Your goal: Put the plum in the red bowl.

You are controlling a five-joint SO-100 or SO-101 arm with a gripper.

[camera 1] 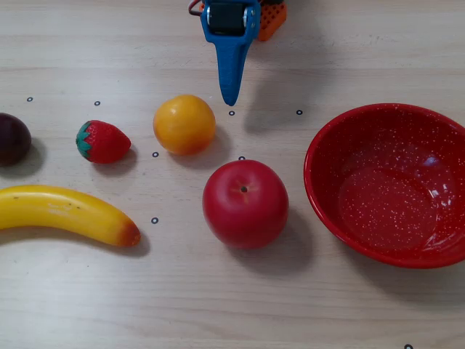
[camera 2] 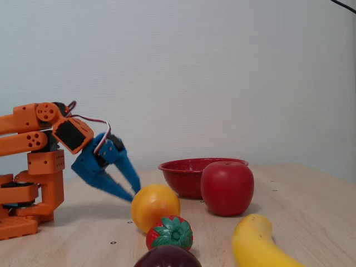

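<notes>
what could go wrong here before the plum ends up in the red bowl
1. The plum lies at the far left edge of the top-down fixed view, far from the hand; the reach may be a stretch.
2. The orange and strawberry lie between hand and plum, so a sweep across could knock them.
3. The apple sits between the plum and the red bowl; a low carry might hit it.

Resting on the light wood-grain table (camera 1: 218,305): a glossy red apple (camera 1: 245,203), a round orange fruit (camera 1: 184,124), a red strawberry with green leaves (camera 1: 102,141), a yellow banana (camera 1: 65,213).
</notes>
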